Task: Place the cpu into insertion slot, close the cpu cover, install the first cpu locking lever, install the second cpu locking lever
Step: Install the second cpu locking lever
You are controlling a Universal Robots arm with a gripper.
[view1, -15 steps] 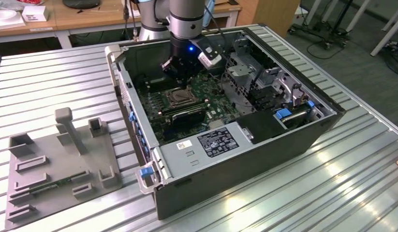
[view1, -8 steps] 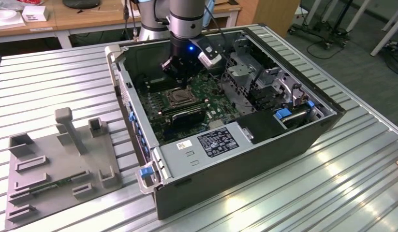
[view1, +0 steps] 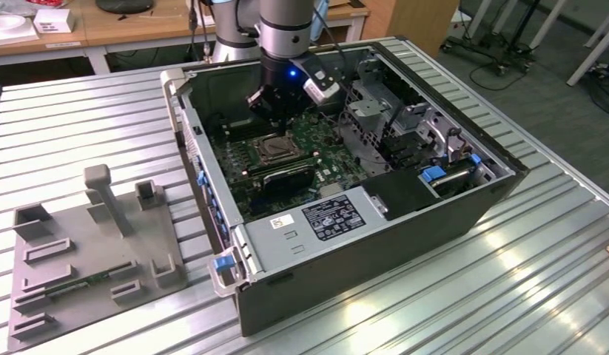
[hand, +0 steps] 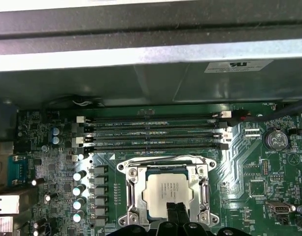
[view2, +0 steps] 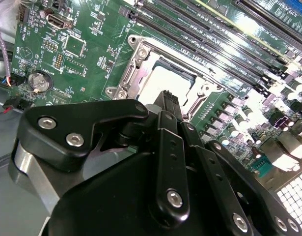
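An open computer case (view1: pixel 383 214) is laid on its side on a ribbed metal worktop (view1: pixel 87 118), with a grey fixture tray (view1: pixel 87 251) seen near the worktop's edge at the exterior view's left; wooden desks and cart legs are visible in the room beyond. One green motherboard (hand: pixel 249 162) is held in the case. One cpu (hand: pixel 169 191) is seated flat in the one insertion slot (hand: pixel 132 194), silver top upward, its edges squared with the socket rim. The cpu cover (hand: pixel 165 165) is laid closed around it, the chip showing through its window. Four long black memory slots (hand: pixel 155 132) are counted, running parallel to the socket's far edge. One gripper (hand: pixel 176 212) is poised just over the cpu's near edge, its fingers (view2: pixel 171 105) pressed together, grasping nothing.
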